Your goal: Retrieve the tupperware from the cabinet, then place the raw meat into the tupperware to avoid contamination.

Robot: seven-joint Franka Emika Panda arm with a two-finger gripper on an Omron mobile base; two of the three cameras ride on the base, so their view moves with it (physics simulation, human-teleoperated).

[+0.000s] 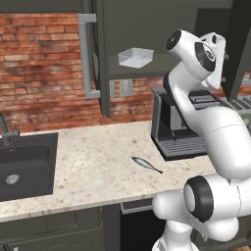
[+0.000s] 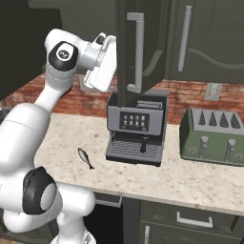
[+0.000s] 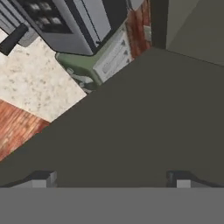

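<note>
tupperware (image 1: 136, 57): cabinet (image 1: 147, 37) shelf | raw meat (image 1: 146, 164): countertop, seemingly flat

The desk (image 1: 93, 166) is speckled beige stone, matt. The tupperware (image 1: 135, 57) looks like translucent plastic. The raw meat (image 1: 146, 164) is silvery and smooth. The cabinet (image 2: 157, 43) is matt dark-painted; the wall (image 1: 39, 68) is rough red brick; the toaster (image 2: 213, 136) is green with a slight sheen.

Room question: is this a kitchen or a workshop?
It looks like a kitchen. There is a sink set into a stone counter, a coffee machine beside a green toaster, and wall cabinets above.
</note>
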